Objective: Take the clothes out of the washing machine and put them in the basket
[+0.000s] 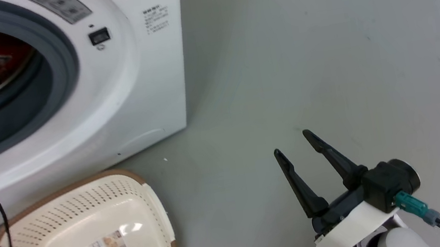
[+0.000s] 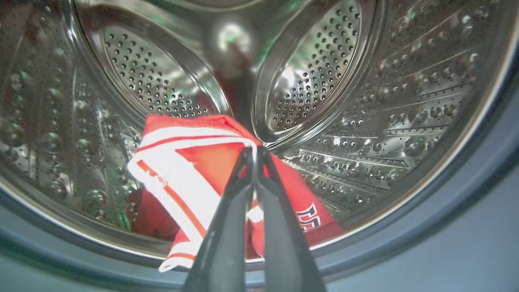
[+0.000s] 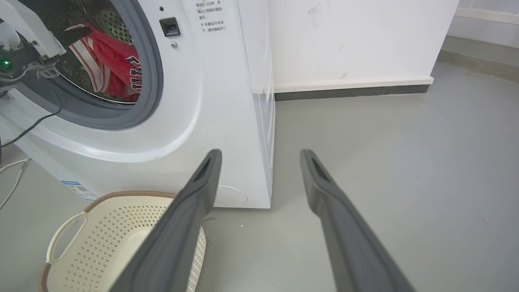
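Red clothes (image 2: 202,162): in drum (image 2: 344,81), seemingly pinched by left gripper (image 2: 254,151).
Basket (image 1: 81,197): below that gripper.
Right gripper (image 1: 291,142): spread, idle.

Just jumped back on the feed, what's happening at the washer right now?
The left gripper is reaching into the washing machine and is shut on the striped edge of the red clothes, which hang lifted from it. They are inside the drum, not out yet. The basket sits on the floor in front of the machine with nothing in it. The right gripper is open and holds nothing, hovering over the floor to the right of the basket.
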Motion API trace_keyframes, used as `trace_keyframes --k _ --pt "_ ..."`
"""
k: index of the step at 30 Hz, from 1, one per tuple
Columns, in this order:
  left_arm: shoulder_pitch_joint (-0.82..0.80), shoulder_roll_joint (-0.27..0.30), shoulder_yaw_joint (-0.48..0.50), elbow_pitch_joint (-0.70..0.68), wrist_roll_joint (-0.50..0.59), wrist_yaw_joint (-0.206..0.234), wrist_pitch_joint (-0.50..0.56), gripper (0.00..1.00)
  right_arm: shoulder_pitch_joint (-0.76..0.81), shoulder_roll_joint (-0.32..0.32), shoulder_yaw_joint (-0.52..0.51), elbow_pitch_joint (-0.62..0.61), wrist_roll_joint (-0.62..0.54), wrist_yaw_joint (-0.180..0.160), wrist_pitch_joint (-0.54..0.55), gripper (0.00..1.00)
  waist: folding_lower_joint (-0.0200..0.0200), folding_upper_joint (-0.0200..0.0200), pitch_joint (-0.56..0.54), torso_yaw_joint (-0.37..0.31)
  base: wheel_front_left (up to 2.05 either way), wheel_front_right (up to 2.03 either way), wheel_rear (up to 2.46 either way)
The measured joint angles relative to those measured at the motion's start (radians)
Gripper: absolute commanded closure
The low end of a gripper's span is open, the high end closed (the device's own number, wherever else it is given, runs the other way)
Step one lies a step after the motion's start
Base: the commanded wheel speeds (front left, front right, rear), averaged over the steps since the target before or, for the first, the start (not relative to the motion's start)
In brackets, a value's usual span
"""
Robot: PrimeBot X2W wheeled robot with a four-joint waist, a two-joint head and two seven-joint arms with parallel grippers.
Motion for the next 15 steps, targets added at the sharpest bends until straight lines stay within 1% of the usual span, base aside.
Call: trace_keyframes --k 6,8,15 --pt "0.169 -0.08 0.02 -0.117 0.042 -0.009 0.0 1.0 0.035 0.0 -0.022 0.008 -0.017 0.0 0.026 0.0 -0.0001 0.0 -0.098 0.04 0.0 0.0 0.0" --pt "0.222 -0.096 0.03 -0.163 0.054 -0.015 0.0 1.0 0.047 0.0 -0.031 0.006 -0.021 0.0 0.036 0.0 -0.0001 0.0 -0.13 0.054 0.0 0.0 0.0" --pt "0.4 -0.208 0.031 -0.333 0.088 -0.025 -0.002 1.0 0.087 0.0 -0.082 -0.014 -0.038 0.0 0.063 0.0 -0.0002 0.0 -0.225 0.114 0.0 0.0 0.0"
